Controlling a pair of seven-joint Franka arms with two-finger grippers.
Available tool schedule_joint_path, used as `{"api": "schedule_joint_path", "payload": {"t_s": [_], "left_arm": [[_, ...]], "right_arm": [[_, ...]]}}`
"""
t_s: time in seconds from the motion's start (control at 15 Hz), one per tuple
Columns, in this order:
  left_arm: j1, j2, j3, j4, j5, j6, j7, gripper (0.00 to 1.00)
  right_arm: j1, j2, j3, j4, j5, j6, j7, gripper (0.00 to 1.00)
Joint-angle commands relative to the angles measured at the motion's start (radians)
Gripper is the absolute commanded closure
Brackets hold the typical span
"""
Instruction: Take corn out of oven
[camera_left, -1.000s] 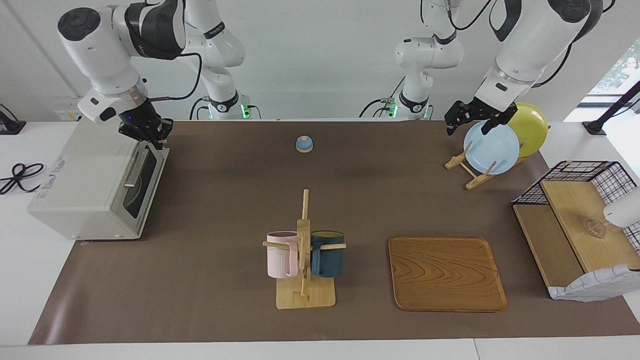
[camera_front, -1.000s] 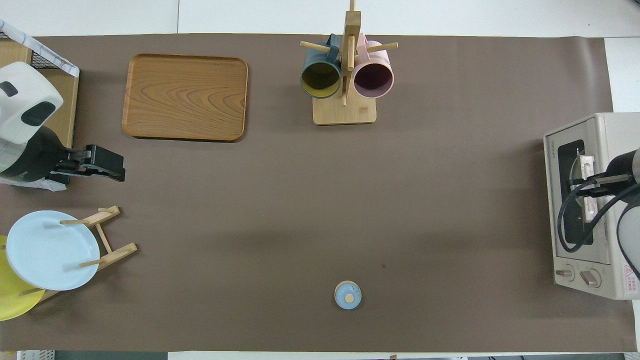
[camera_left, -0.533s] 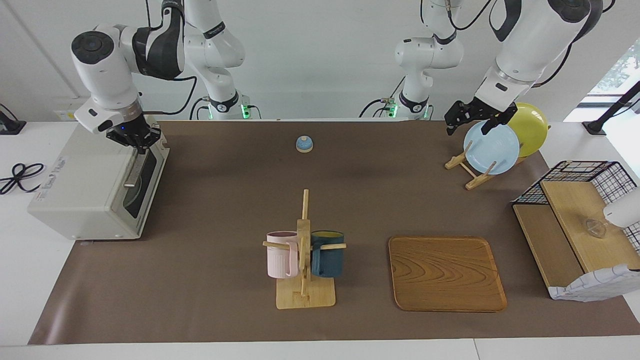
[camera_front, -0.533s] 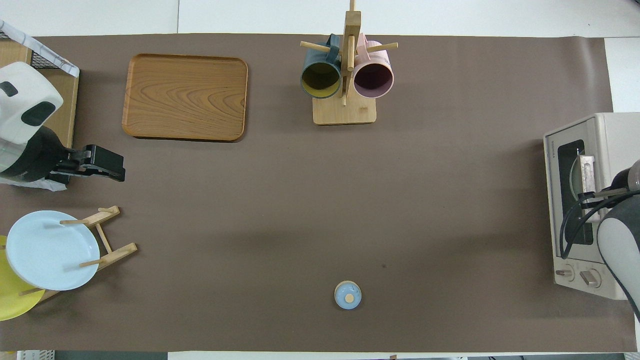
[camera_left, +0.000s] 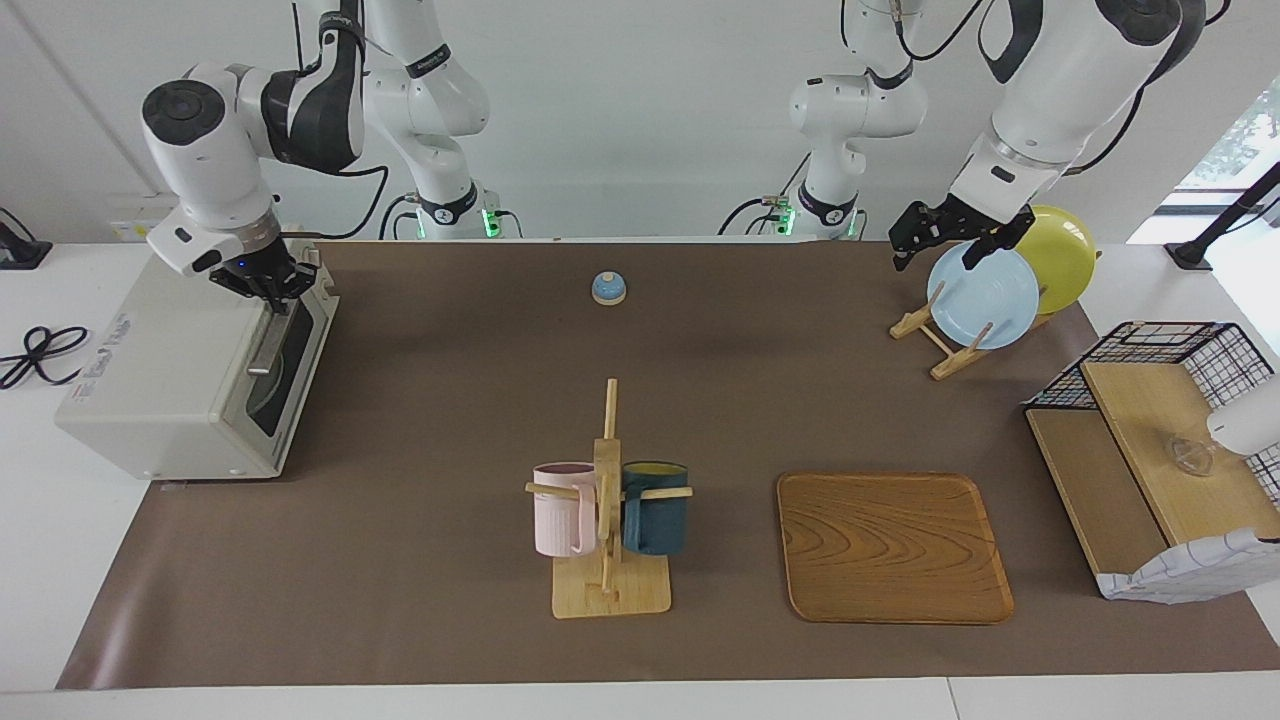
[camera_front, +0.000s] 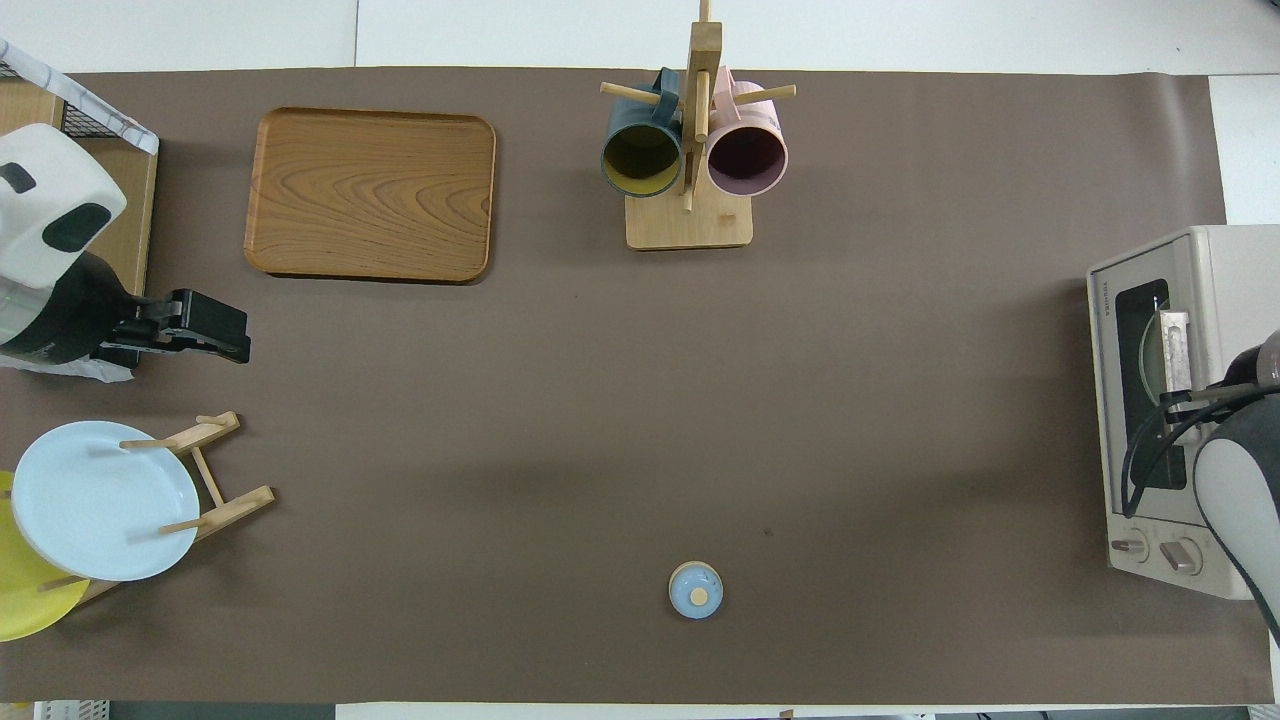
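Opening the oven: the right gripper is at the door handle.
Oven at the table's right-arm edge, door shut; corn unseen; grip state unclear. Next: pull handle down. Left gripper waits, open.

A robotics lab is posing as a kitchen: two white robot arms are standing bolted at a table under brown paper, cables are trailing along bare white walls, and a toaster oven, mug rack and plate rack are sitting staged like props.
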Motion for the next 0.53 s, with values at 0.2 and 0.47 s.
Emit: {"api": "schedule_joint_path", "payload": {"t_s": [0.2, 0.47], "left_arm": [[0.01, -0.005, -0.007, 0.005, 0.015, -0.008, 0.005, 0.0], [0.01, -0.007, -0.007, 0.005, 0.015, -0.008, 0.005, 0.0]], "right_arm": [[-0.024, 0.014, 0.009, -0.027, -0.014, 0.056, -0.015, 1.0], [-0.008, 0.042, 0.012, -0.027, 0.015, 0.087, -0.012, 1.0]]}}
